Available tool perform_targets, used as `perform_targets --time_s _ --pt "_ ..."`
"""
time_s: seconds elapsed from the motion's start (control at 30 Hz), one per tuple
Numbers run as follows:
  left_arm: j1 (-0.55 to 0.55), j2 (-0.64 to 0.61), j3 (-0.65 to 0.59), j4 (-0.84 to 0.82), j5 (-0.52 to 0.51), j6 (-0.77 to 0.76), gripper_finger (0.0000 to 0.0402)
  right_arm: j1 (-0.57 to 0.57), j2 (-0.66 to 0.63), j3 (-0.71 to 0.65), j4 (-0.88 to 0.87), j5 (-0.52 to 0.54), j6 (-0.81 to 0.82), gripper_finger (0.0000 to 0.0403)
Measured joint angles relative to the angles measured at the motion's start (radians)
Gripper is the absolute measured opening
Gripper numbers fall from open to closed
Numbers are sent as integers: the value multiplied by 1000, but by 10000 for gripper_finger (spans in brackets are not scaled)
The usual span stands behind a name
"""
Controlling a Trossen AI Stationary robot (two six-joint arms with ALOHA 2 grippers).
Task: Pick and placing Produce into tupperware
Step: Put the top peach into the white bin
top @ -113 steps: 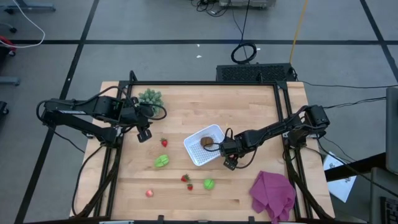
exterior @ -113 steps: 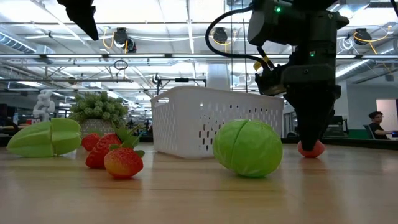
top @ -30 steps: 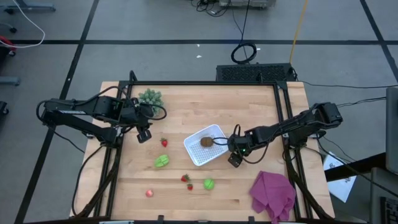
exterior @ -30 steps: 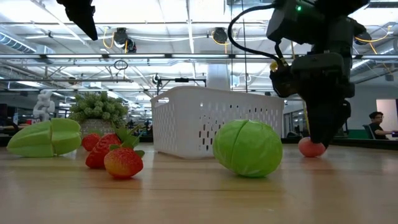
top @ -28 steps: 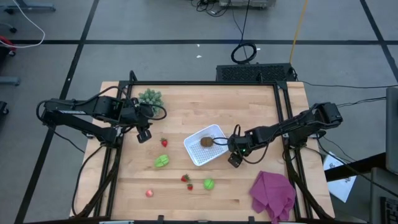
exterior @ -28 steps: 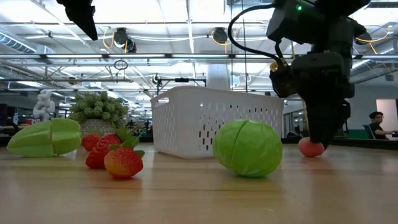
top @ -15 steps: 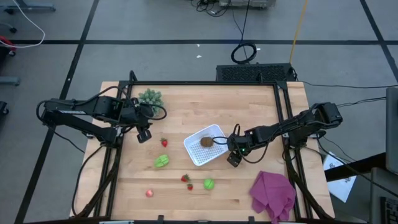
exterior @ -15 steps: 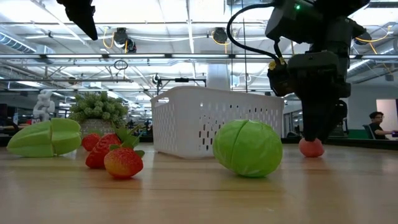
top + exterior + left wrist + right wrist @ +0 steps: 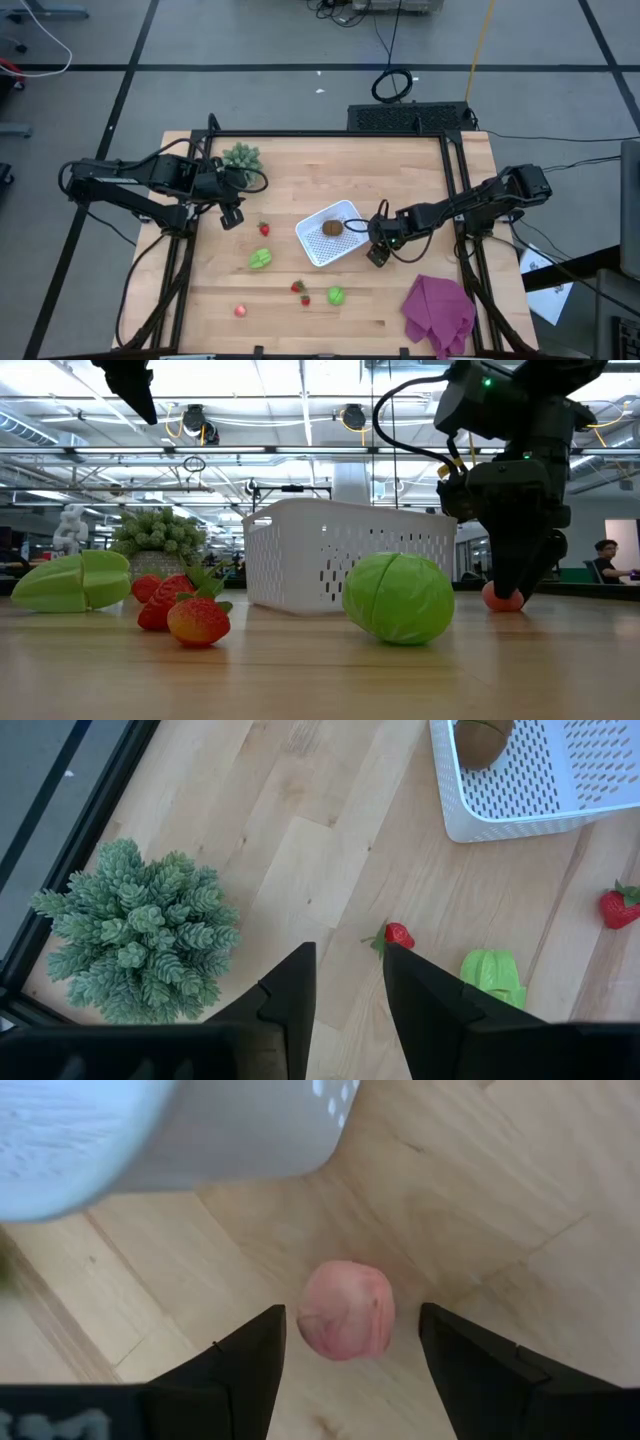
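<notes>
My right gripper (image 9: 348,1312) is open and low over the table, just off the right side of the white tupperware (image 9: 312,250). Its fingers stand on either side of a pink-red ball (image 9: 345,1318) without touching it. The ball (image 9: 498,598) rests on the wood, partly behind that gripper (image 9: 522,585). A brown round piece (image 9: 332,228) lies inside the tupperware. My left gripper (image 9: 232,217) hovers open near the table's left edge above a strawberry (image 9: 398,934). More produce lies loose: a green leafy piece (image 9: 260,259), two strawberries (image 9: 300,291), a green round one (image 9: 336,296) and a pink ball (image 9: 240,310).
A spiky green plant (image 9: 241,156) stands at the far left corner, close to my left arm. A purple cloth (image 9: 438,312) lies crumpled at the near right corner. The tupperware wall (image 9: 200,1130) stands just beyond the pink ball. Bare wood stretches along the table's far side.
My right gripper has shifted slightly toward the table's right edge next to the tupperware, staying low around the pink-red ball. The ball has stayed on the table.
</notes>
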Motion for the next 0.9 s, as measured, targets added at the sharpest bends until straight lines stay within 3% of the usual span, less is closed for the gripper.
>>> perform_targets --time_s 0.23,0.63,0.9 --pt "0 0 0 0 0 0 124 0 0 0 -1 14 1 218" --pt "0 0 0 0 0 0 124 0 2 -2 -6 25 -5 144" --pt "0 0 0 0 0 0 124 0 2 -2 0 24 -5 120"
